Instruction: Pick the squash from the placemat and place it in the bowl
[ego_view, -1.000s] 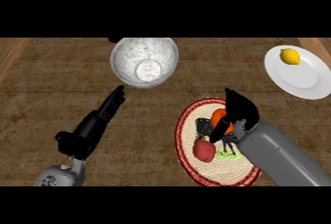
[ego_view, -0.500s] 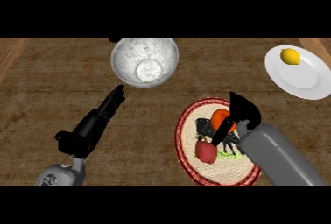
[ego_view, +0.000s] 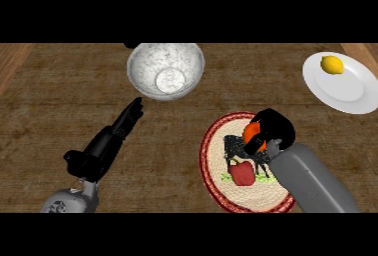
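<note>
Head view: right hand (ego_view: 277, 129) curled round one squash (ego_view: 252, 134), left hand (ego_view: 111, 142) straight-fingered, one bowl (ego_view: 148, 60).

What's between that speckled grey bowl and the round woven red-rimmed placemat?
Nothing: in the head view, only bare brown wooden counter separates the speckled grey bowl from the round woven red-rimmed placemat.

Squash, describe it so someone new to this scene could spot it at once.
Find the round red-rimmed placemat at the view's lower right. At its upper edge the right hand curls black fingers round the squash. It is the only orange thing there; the red shape lower on the mat is plainly red, not orange.
</note>
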